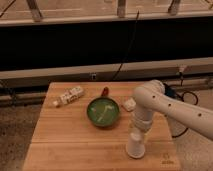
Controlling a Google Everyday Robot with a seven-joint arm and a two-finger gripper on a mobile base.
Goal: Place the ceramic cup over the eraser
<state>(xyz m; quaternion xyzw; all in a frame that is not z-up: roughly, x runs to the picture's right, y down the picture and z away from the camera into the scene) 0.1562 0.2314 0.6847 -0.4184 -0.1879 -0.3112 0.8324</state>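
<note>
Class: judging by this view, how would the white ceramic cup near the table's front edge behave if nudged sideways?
The ceramic cup looks rigid and smooth, so it would probably slide on the wooden table. It seems wider at the bottom, so tipping looks unlikely. It sits near the front edge and could break if it fell. The hand is directly above it.

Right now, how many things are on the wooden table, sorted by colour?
White: 3, the ceramic cup under the gripper, the box, a small rounded object
Green: 1, the pan
Red: 0, the small red part is the pan's handle
Total: 4
</note>
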